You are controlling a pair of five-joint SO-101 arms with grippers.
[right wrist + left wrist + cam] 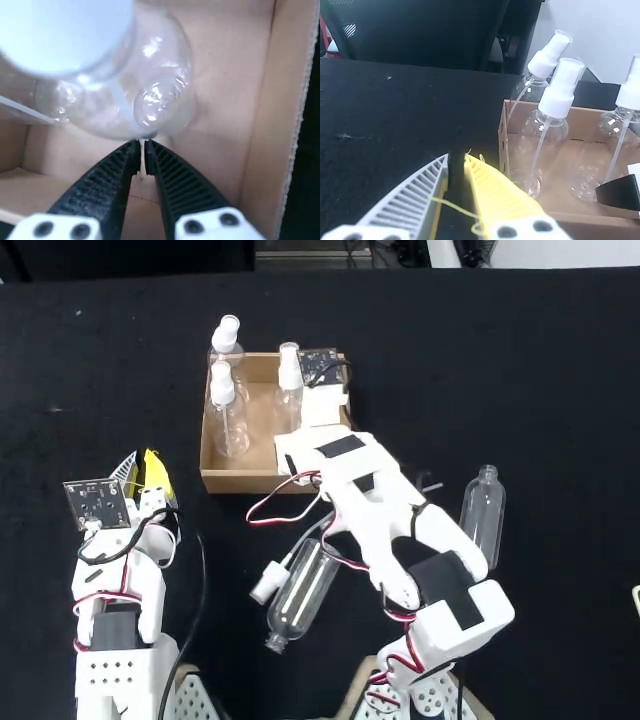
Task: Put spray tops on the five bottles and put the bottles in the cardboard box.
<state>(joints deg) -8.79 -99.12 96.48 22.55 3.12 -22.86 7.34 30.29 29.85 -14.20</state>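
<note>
Counting five clear bottles and five white spray tops, one mostly hidden behind the right arm.

Three capped and upright at the cardboard box [240, 481]:
- left bottle [231, 428] inside, by the left wall
- right bottle [287, 406] inside, nearer the far right
- corner bottle [225, 362] at the far left corner; cannot tell whether inside the wall or just behind it

Two uncapped, out on the table [520, 360]:
- lying bottle [300, 592] on its side near the front, open neck toward the near edge, with a loose spray top [266, 586] right against it
- bare bottle [483, 512] well off to the right, neck toward the far side; cannot tell whether standing or lying

Right arm stretched from the near edge across the table, wrist bent down into the box's right side. Right gripper [143, 148] low over the box floor, black fingers [107, 175] drawn almost together with a thin slit between, gripping nothing, tips just beside the right bottle's base.

Left arm folded back at the near left, pointing away. Left gripper [145, 458] over bare table, left of the box's near left corner; grey and yellow fingers [495, 190] closed to a narrow dark gap, empty.
</note>
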